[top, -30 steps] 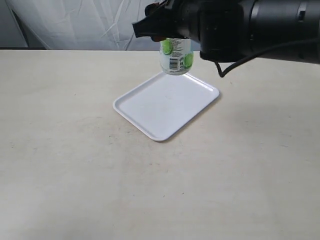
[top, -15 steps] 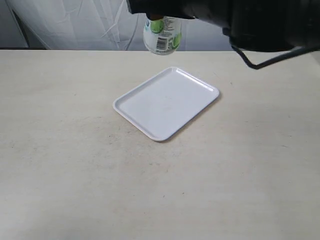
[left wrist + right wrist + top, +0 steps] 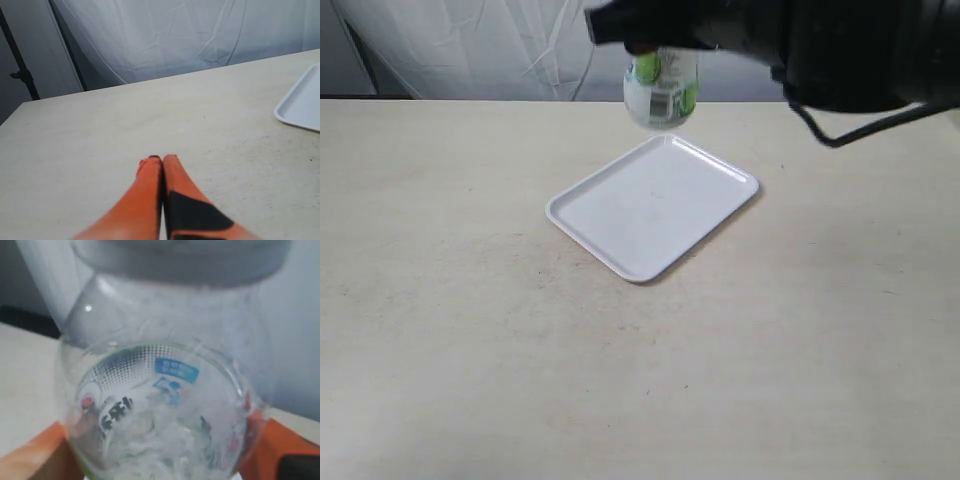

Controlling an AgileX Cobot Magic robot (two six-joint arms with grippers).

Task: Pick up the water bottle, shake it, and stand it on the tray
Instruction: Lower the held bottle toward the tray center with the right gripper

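Note:
The water bottle (image 3: 661, 92) hangs in the air above the far corner of the white tray (image 3: 620, 215), blurred by motion, with its green-marked label showing. My right gripper (image 3: 655, 40) is shut on its upper part. In the right wrist view the bottle (image 3: 165, 410) fills the frame between the orange fingers (image 3: 35, 455). My left gripper (image 3: 161, 161) is shut with nothing in it, low over the bare table, and a corner of the tray (image 3: 302, 102) shows off to one side.
The pale tabletop (image 3: 470, 330) spreads around the tray. A white draped backdrop (image 3: 470, 45) runs behind the table's far edge. A dark stand pole (image 3: 20, 65) rises past the table's edge in the left wrist view.
The bottle rose and swung left with my right gripper, then came back right and slightly lower. The tray and the left arm have stayed put.

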